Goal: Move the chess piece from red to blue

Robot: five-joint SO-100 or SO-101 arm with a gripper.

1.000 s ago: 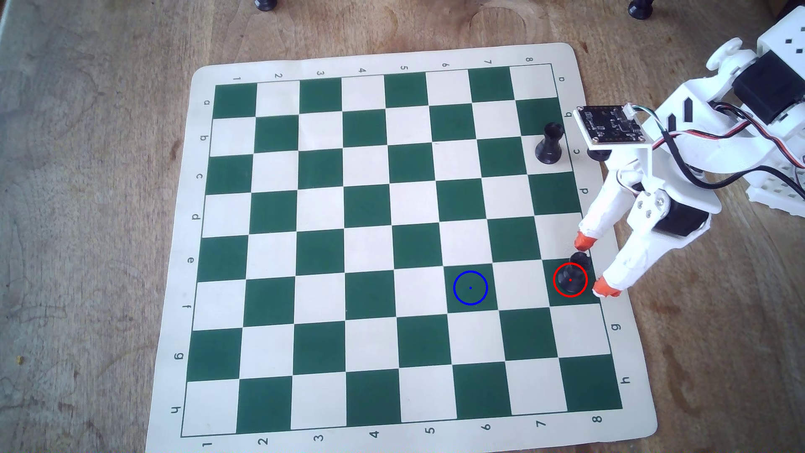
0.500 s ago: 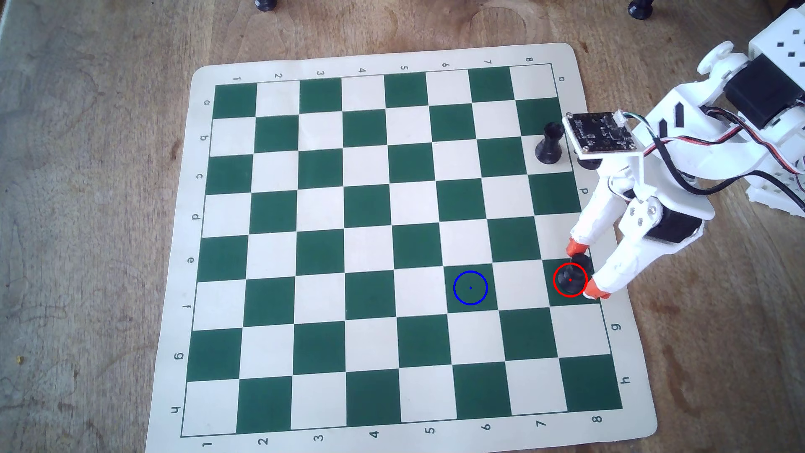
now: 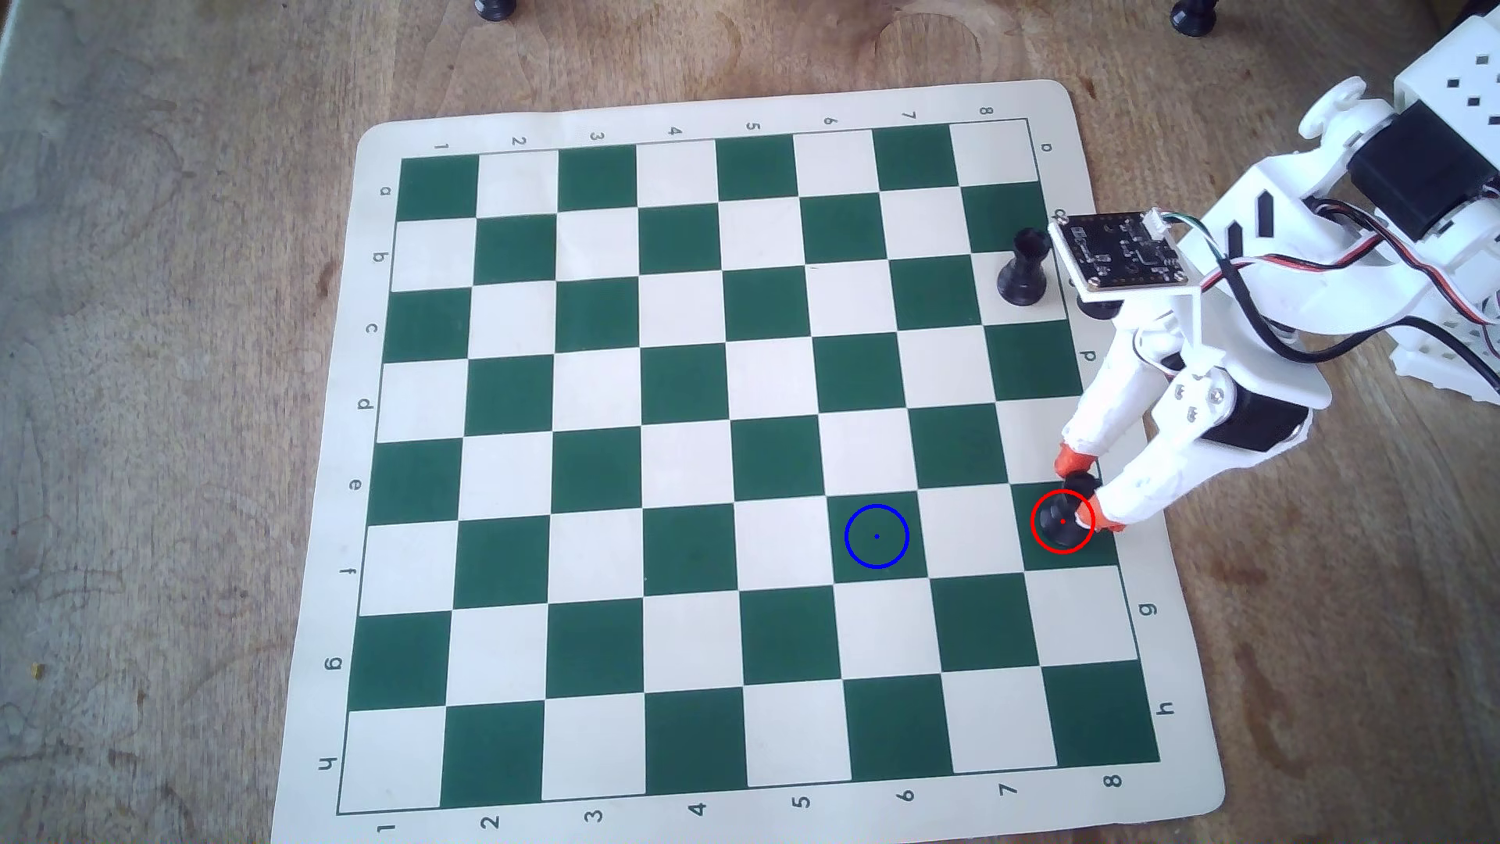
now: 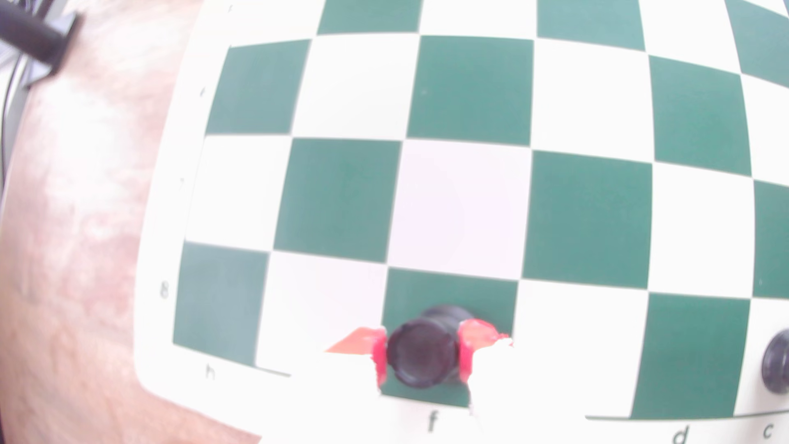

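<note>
gripper (image 4: 422,356) clamps chess piece (image 4: 420,360) (upright) | on red (image 3: 1062,522)

Overhead view's evenly lit and sharp, shadows soft; wrist view's overexposed, white squares of the chessboard (image 4: 461,200) blown out, edges bowed, foreground blurred.
</note>
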